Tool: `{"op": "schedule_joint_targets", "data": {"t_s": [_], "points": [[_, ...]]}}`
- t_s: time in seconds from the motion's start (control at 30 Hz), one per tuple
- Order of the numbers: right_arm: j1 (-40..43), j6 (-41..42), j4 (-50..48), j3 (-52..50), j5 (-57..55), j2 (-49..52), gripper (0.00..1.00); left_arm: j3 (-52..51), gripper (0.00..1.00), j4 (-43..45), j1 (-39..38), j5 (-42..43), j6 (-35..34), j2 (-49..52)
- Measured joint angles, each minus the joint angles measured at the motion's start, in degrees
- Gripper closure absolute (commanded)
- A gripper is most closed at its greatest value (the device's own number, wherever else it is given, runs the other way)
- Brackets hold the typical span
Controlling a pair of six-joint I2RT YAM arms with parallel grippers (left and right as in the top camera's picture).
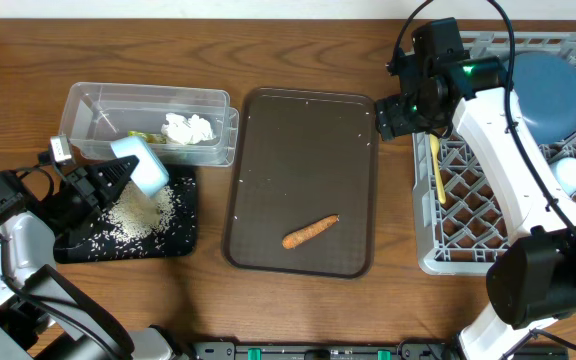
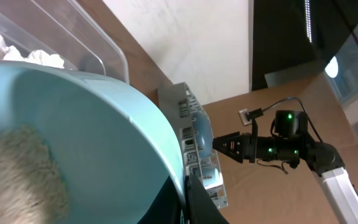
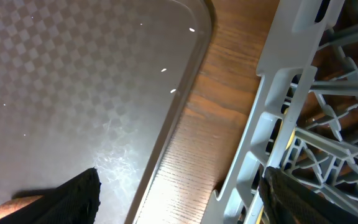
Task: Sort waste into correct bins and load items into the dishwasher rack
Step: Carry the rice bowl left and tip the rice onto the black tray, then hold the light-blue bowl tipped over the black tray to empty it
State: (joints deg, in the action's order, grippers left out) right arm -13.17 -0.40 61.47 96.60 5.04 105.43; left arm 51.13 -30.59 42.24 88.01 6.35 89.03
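My left gripper [image 1: 126, 172] is shut on the rim of the white-and-light-blue bowl [image 1: 140, 164], which is tipped over the black tray [image 1: 88, 245]. Rice grains [image 1: 143, 215] lie heaped on that tray, and some rice [image 2: 17, 168] still clings inside the bowl [image 2: 73, 137]. The clear tub [image 1: 83, 105] holds the crumpled tissue [image 1: 188, 128] and the yellow-green wrapper [image 1: 143, 135]. The orange carrot stick [image 1: 310, 232] lies on the brown tray [image 1: 308, 140]. My right gripper [image 1: 393, 115] hangs open and empty over the strip of table between brown tray and grey rack [image 1: 468, 240].
The rack holds the dark blue plate [image 1: 546, 92], the pale yellow spoon [image 1: 437, 165] and two small cups [image 1: 571, 172] at its right edge. In the right wrist view the brown tray's rim [image 3: 185, 99] and the rack's wall [image 3: 260, 143] flank bare wood.
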Motion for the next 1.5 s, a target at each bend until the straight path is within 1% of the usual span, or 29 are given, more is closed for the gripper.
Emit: {"op": "schedule_joint_targets", "data": {"t_s": [0.47, 0.67, 0.77, 0.87, 0.93, 1.0, 1.1, 1.27, 1.5], "points": [[0.00, 0.00, 0.02, 0.00, 0.00, 0.00, 0.18, -0.02, 0.94, 0.00, 0.00, 0.37, 1.62, 0.00], [0.00, 0.00, 0.02, 0.00, 0.02, 0.00, 0.19, -0.02, 0.94, -0.02, 0.00, 0.11, 6.40, 0.00], [0.00, 0.00, 0.02, 0.00, 0.00, 0.00, 0.18, -0.02, 0.94, -0.70, 0.00, -3.10, 7.56, 0.00], [0.00, 0.00, 0.02, 0.00, 0.00, 0.00, 0.18, -0.02, 0.94, -2.56, 0.00, -8.57, 5.38, 0.00], [0.00, -0.02, 0.02, 0.00, 0.02, 0.00, 0.18, -0.02, 0.94, -4.13, 0.00, -9.97, 4.87, 0.00], [0.00, -0.02, 0.02, 0.00, 0.00, 0.00, 0.18, -0.04, 0.94, -5.66, 0.00, -8.07, 6.93, 0.00], [0.00, 0.00, 0.02, 0.00, 0.02, 0.00, 0.18, -0.07, 0.94, -5.40, 0.00, -4.92, 9.60, 0.00], [0.00, 0.00, 0.04, 0.00, 0.02, 0.00, 0.18, -0.07, 0.94, -5.49, 0.00, -1.51, 11.41, 0.00], [0.00, 0.00, 0.02, 0.00, 0.02, 0.00, 0.18, -0.07, 0.94, -5.64, 0.15, -0.94, 9.99, 0.00]]}}
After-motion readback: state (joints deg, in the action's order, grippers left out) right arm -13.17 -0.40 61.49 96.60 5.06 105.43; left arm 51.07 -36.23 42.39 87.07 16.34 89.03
